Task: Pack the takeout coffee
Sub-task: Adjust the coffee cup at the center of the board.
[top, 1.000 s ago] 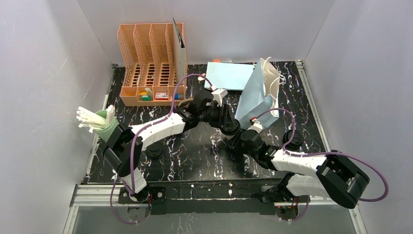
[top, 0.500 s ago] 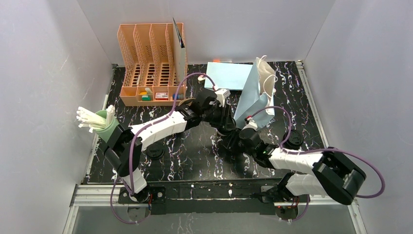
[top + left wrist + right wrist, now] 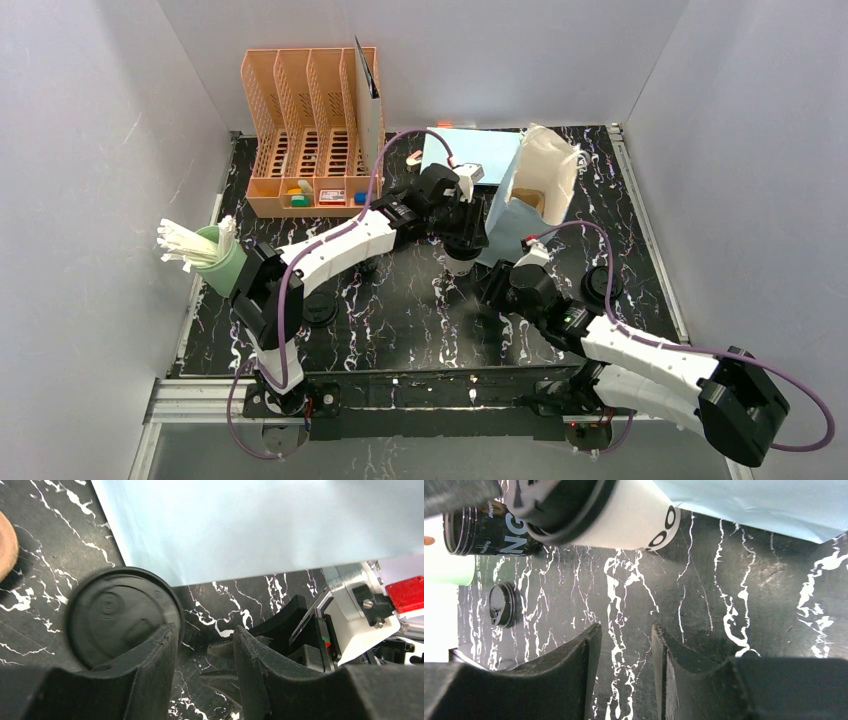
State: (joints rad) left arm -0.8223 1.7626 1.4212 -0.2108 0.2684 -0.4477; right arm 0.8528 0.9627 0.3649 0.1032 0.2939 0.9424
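Note:
A white cup with a black lid (image 3: 458, 262) stands in the middle of the table; it also shows in the left wrist view (image 3: 120, 615) and the right wrist view (image 3: 624, 515). My left gripper (image 3: 464, 232) hangs just above it, open and empty (image 3: 202, 630), with the lid beside its left finger. My right gripper (image 3: 493, 288) is open and empty (image 3: 626, 630), low over the table just right of that cup. A dark lettered cup (image 3: 489, 527) stands to the left of it. Two loose black lids lie at the left (image 3: 320, 308) and right (image 3: 603, 285).
The light-blue paper bag (image 3: 520, 215) stands open at the back right, with the brown carrier (image 3: 530, 198) inside. An orange desk organiser (image 3: 310, 130) is at the back left. A green cup of white sticks (image 3: 215, 255) is at the left edge. A blue sheet (image 3: 470, 155) lies behind.
The bag went from slumped to standing open, so the carrier inside now shows. My left gripper moved back and right. My right gripper drew back from the bag and the white cup is uncovered.

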